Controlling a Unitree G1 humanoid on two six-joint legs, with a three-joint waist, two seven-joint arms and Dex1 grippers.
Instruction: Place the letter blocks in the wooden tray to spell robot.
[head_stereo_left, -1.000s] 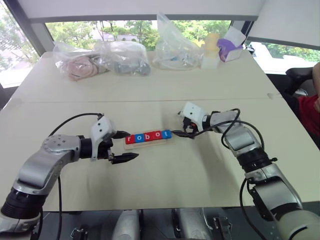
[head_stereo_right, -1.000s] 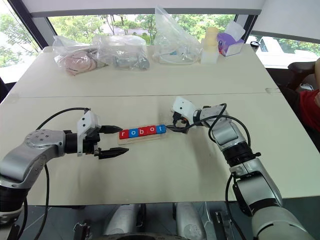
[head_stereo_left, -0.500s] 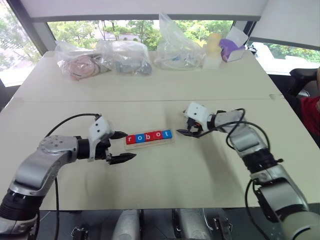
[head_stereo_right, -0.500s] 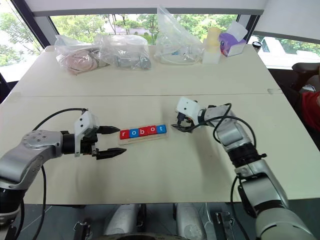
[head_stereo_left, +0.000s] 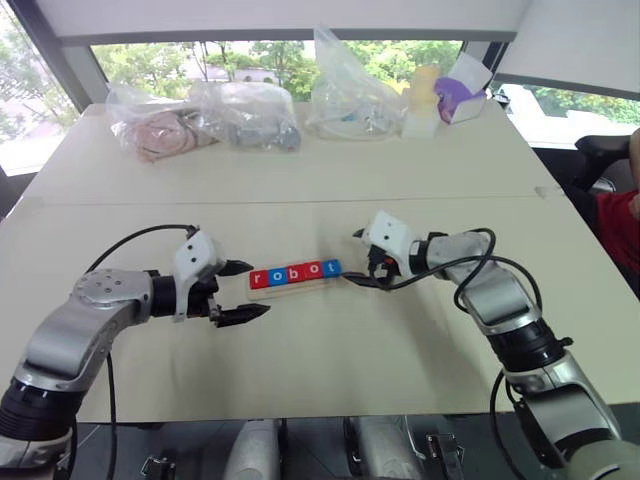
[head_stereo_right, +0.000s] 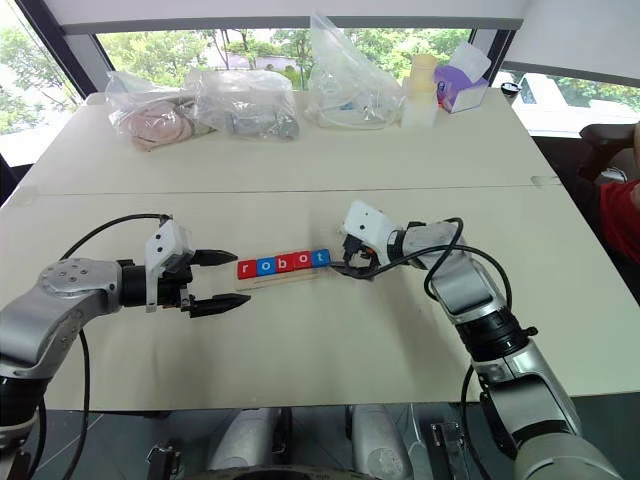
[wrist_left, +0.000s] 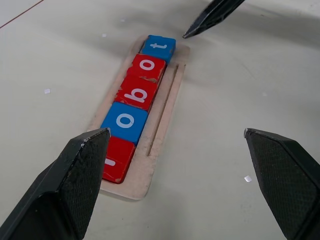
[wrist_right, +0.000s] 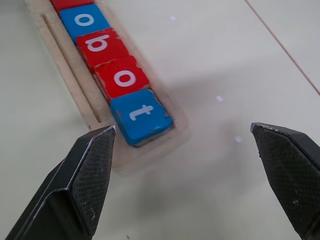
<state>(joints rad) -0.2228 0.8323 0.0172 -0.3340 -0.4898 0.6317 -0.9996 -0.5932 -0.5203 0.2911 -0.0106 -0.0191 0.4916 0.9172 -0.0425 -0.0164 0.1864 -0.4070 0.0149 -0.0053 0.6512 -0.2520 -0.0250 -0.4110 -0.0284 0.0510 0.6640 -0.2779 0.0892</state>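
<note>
The wooden tray lies mid-table with the letter blocks in a row inside it, reading r, o, b, o, t from left to right. The blue t sits at the right end and the red r at the left end. My left gripper hovers open just off the tray's left end, holding nothing. At the right end, close to the t, my right gripper is also open and empty. One of its fingers shows beyond the t in the left wrist view.
Clear plastic bags of items, a cream bottle and a purple-and-white box line the far edge of the table. A seam crosses the tabletop behind the tray. A person's red sleeve shows at the right edge.
My right gripper has drawn back a little toward me beside the tray's right end, still open. The left gripper and the blocks have stayed put.
</note>
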